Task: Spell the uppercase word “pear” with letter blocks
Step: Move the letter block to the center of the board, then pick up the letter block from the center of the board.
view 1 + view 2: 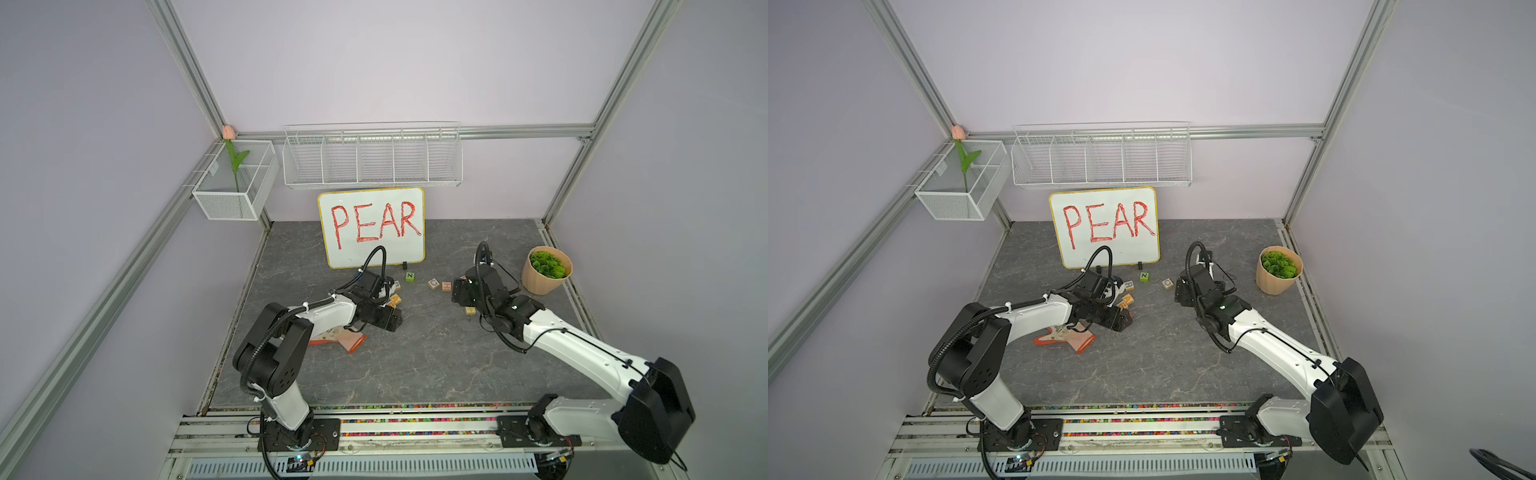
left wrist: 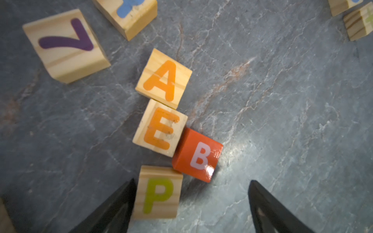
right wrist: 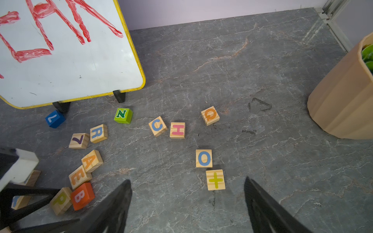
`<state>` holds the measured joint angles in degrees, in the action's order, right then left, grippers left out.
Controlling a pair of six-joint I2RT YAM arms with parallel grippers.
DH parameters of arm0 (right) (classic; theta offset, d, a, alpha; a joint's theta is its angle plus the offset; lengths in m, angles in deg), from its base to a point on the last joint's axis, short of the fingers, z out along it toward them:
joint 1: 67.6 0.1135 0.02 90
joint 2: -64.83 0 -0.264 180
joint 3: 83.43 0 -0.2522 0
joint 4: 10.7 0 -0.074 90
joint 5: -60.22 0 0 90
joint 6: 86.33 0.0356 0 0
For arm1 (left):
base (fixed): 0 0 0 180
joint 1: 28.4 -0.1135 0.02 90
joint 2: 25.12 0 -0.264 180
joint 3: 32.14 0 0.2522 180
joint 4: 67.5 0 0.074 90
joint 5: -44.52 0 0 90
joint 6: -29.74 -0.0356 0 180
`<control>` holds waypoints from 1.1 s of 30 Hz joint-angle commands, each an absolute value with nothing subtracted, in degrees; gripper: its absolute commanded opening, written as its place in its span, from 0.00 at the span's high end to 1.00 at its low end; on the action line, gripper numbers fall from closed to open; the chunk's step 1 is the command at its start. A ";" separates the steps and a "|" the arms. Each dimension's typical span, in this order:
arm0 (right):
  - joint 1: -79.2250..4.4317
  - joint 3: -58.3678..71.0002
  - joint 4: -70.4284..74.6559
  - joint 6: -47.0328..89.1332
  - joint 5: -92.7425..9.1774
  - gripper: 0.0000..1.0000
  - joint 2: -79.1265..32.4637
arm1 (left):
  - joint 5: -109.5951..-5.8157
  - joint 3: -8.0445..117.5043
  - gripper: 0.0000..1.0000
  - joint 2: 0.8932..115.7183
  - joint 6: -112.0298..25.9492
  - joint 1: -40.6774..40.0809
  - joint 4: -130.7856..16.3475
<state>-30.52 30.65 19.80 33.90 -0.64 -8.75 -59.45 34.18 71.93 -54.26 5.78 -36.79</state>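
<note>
The left gripper (image 2: 191, 180) stands low over the bench (image 1: 415, 365) with its jaws wide apart, clamped on nothing. The P block (image 2: 158, 193) lies between them, hard against one finger (image 2: 117, 205) and well clear of the other. The right gripper (image 3: 187, 179) hangs with its jaws apart too, holding nothing, the O and plus blocks on the bench below.

All four letter blocks are pale-wood cubes with the grain showing and one painted capital facing up. P is lime green, the E block (image 2: 159, 129) and A block (image 2: 163, 79) are orange, and the R block (image 3: 99, 133) is blue. P, E and A form a slightly crooked line left of the bench's middle, running from P toward the back edge. E touches A, and P sits just beside E. An orange B cube (image 2: 196, 155) presses against E's side and meets a corner of P. R lies apart from the line, farther toward the back edge, just beside a 7 block (image 3: 79, 140) with a purple numeral.

A whiteboard (image 1: 372, 226) with PEAR in red stands at the back edge. On the back wall hangs a wire basket (image 1: 372, 156) of five compartments. On the left wall a mesh box (image 1: 224, 203) holds one tulip (image 1: 228, 133). A tan pot (image 1: 536, 282) near the right edge holds a green plant (image 1: 548, 264).

The right wrist view shows ten pale-wood blocks face up: P, E, A, R, 7, a C block (image 3: 157, 126), an H block (image 3: 177, 130), a Q block (image 3: 210, 115), an O block (image 3: 203, 158) and a plus block (image 3: 215, 180). Three more cubes are solid colours: B, a blue L cube (image 3: 55, 118) and a green N cube (image 3: 123, 115). Bits of more wood show behind the left gripper; I cannot count them.
</note>
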 commanded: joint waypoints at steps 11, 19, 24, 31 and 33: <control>-30.94 32.09 19.56 36.18 0.00 0.11 -9.41 | -49.83 32.80 0.25 71.08 -50.77 9.31 -35.02; -30.93 34.68 16.43 33.92 -3.10 0.11 -8.39 | -44.44 33.04 0.36 70.98 -49.59 10.04 -34.39; -30.96 34.89 15.01 32.59 -4.88 0.11 -8.07 | -42.23 32.69 0.45 70.59 -48.87 11.01 -34.60; -30.86 36.39 6.52 23.79 -23.68 0.11 -6.50 | -41.17 33.46 0.54 72.01 -47.79 11.94 -33.71; -30.82 35.38 6.32 22.05 -28.81 0.11 -7.28 | -40.68 33.57 0.58 72.18 -47.14 12.03 -33.39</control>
<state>-30.72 35.56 10.38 26.89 -18.08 -7.83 -42.25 33.42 71.41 -48.36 11.76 -34.73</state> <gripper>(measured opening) 0.890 0.425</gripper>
